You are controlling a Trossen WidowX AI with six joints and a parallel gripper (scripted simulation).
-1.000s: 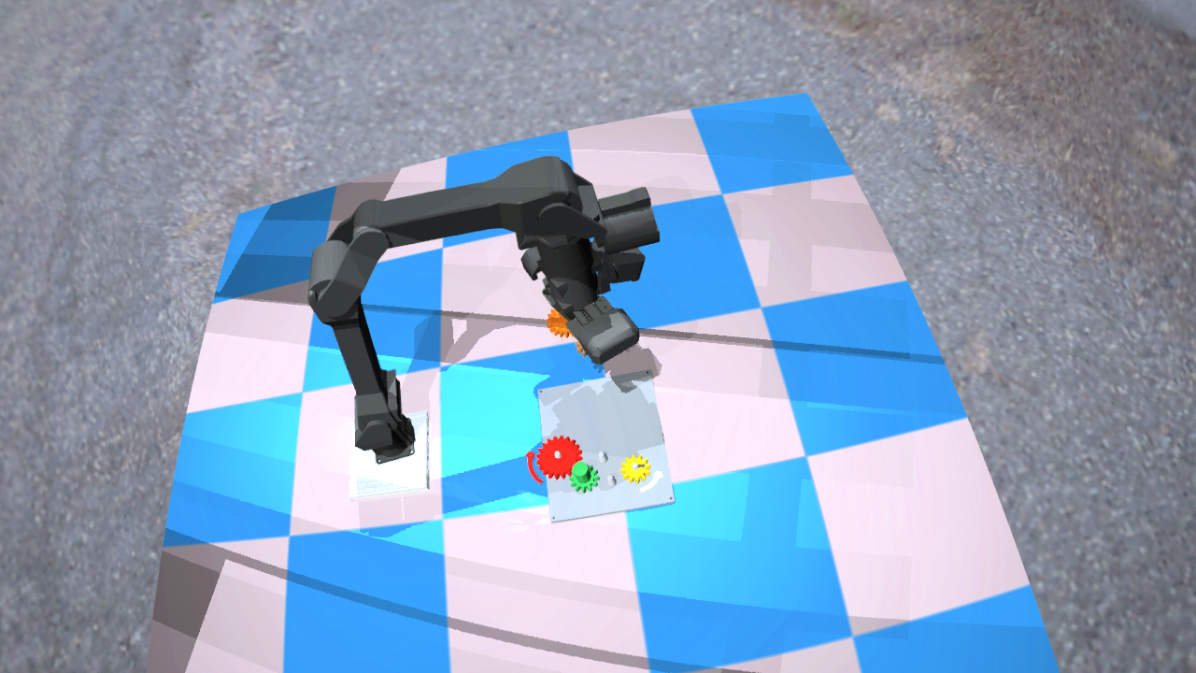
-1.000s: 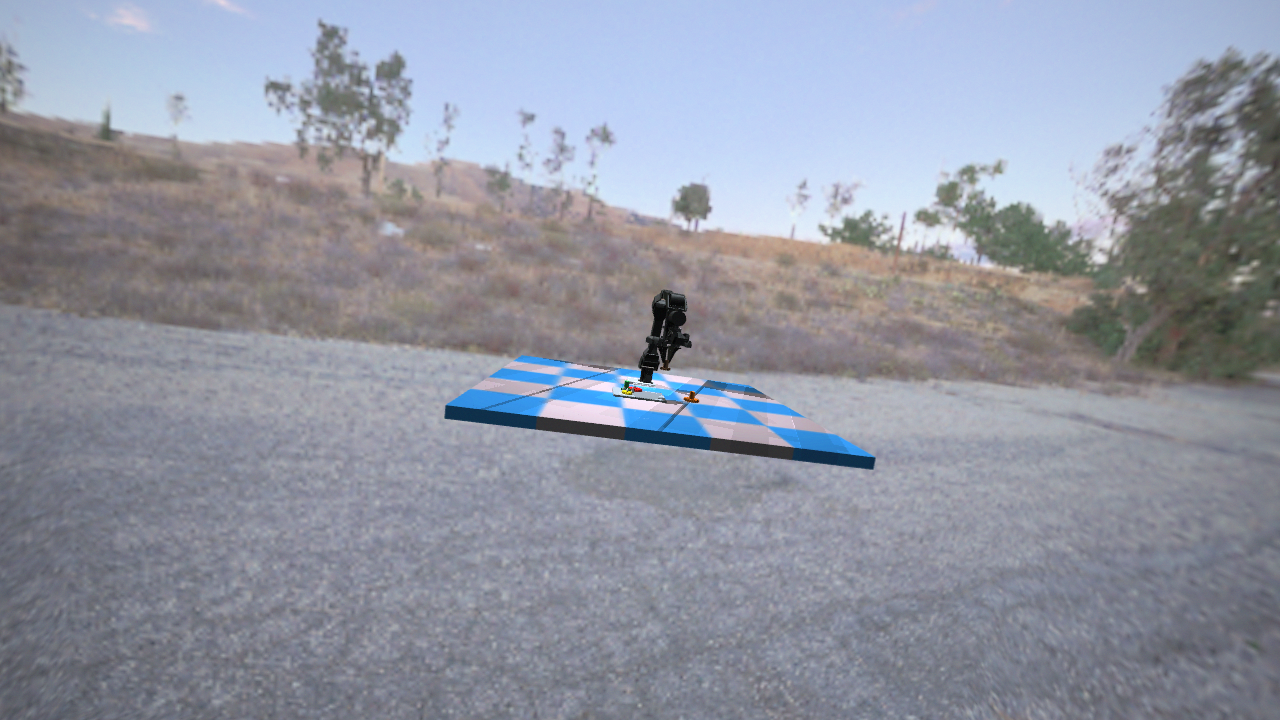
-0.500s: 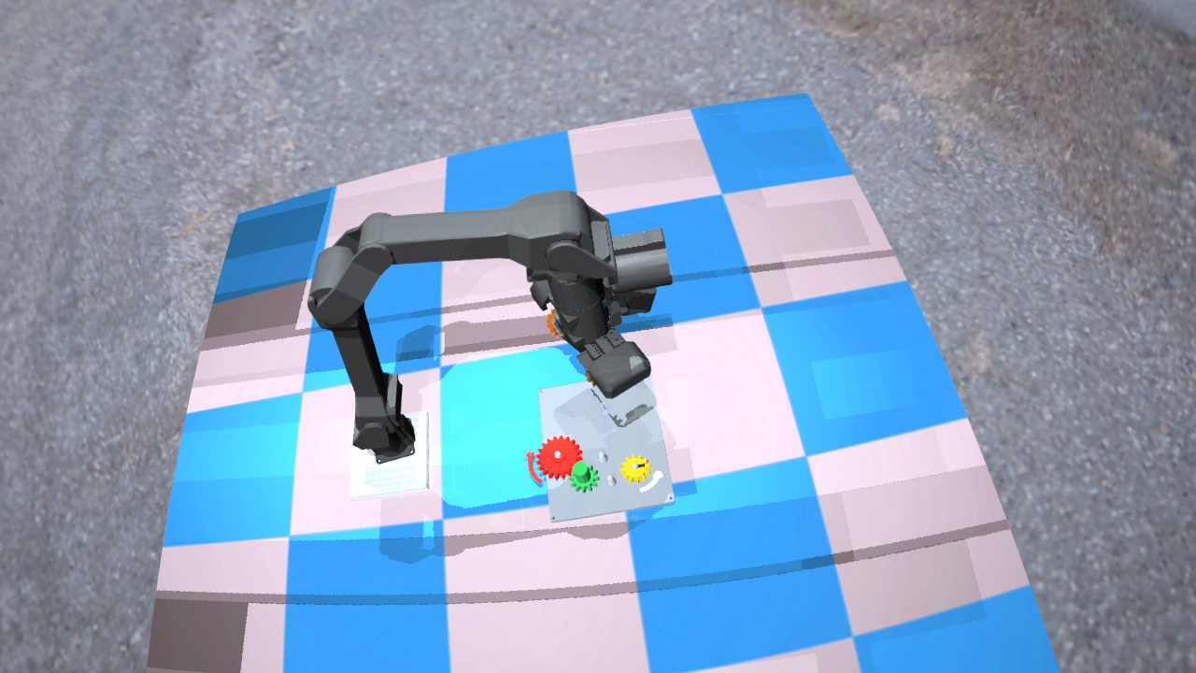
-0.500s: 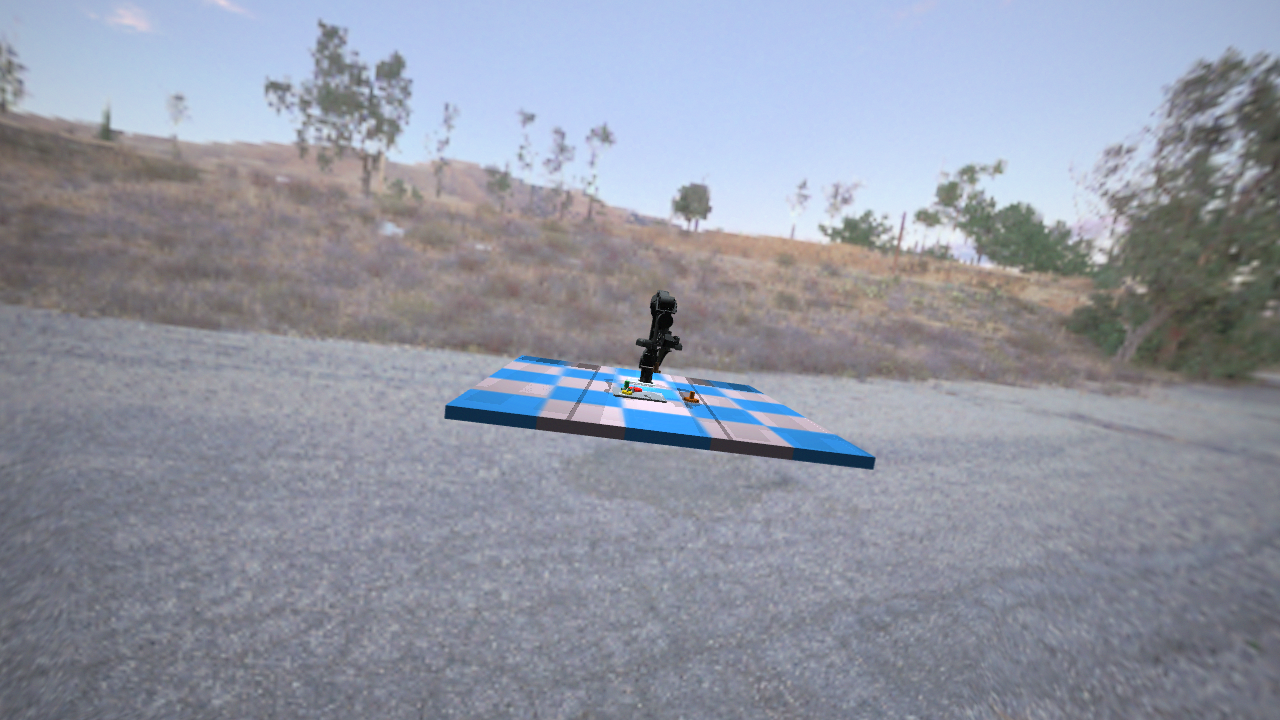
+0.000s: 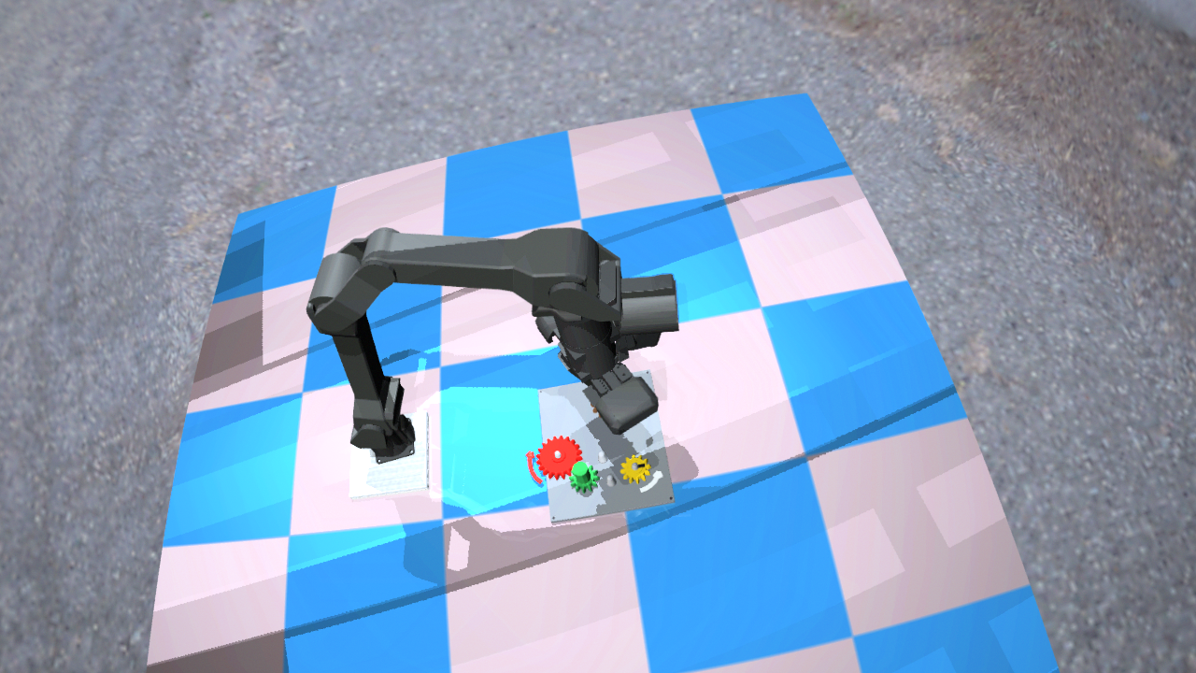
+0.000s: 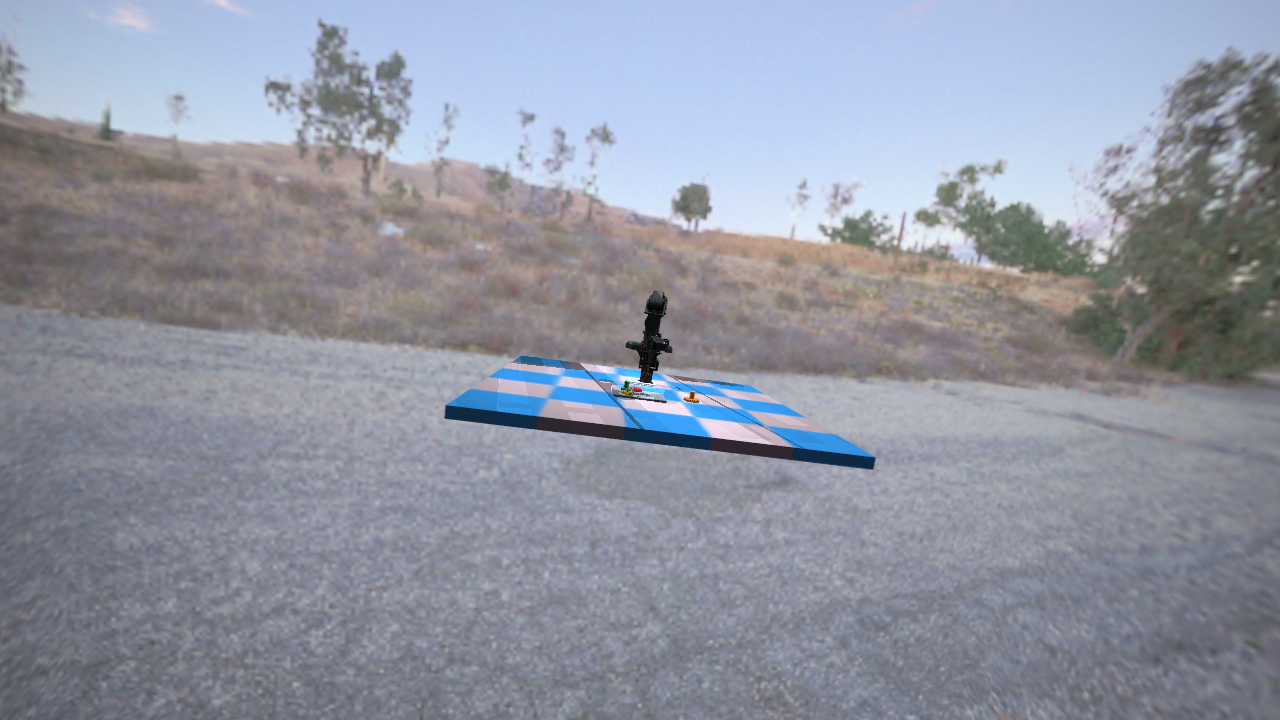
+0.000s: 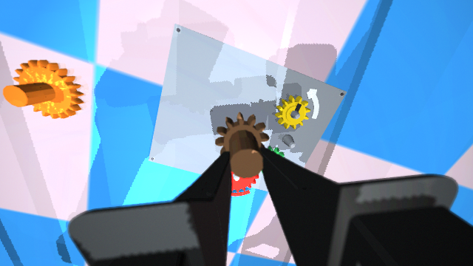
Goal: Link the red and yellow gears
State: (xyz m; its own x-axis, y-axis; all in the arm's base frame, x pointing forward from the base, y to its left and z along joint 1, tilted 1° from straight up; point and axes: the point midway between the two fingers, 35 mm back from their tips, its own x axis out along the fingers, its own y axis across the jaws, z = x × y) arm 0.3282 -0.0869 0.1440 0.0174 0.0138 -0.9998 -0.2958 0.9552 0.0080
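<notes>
Gripper [image 5: 595,408] [image 6: 646,383] [image 7: 244,156]: one, black, clenched on the handle of a brown gear [image 7: 241,138], held above the grey board [image 5: 576,409] [image 7: 192,92]. Handle's long axis roughly in line with the fingers, its round end toward the wrist camera, teeth on the far side.

Red gear [image 5: 551,458] [image 7: 244,182]: on the board's edge nearer the arm's base; red arrow beside it. Green gear [image 5: 584,480] [image 7: 276,151]: next to the red, handle upright. Two pegs between green and yellow. Yellow gear [image 5: 629,472] [image 7: 289,114]: on its peg, black stripe, white arrow alongside.

Orange gear [image 6: 691,397] [image 7: 41,92]: loose on the surface, off the board; shown in exterior and wrist views, unseen from the top.

Surface [image 5: 518,585] [image 6: 662,438] [image 7: 406,92]: blue-and-pink checks, straight edges, arm's base inward from one edge. Surroundings: grey gravel, dry slope, trees, pale sky.
</notes>
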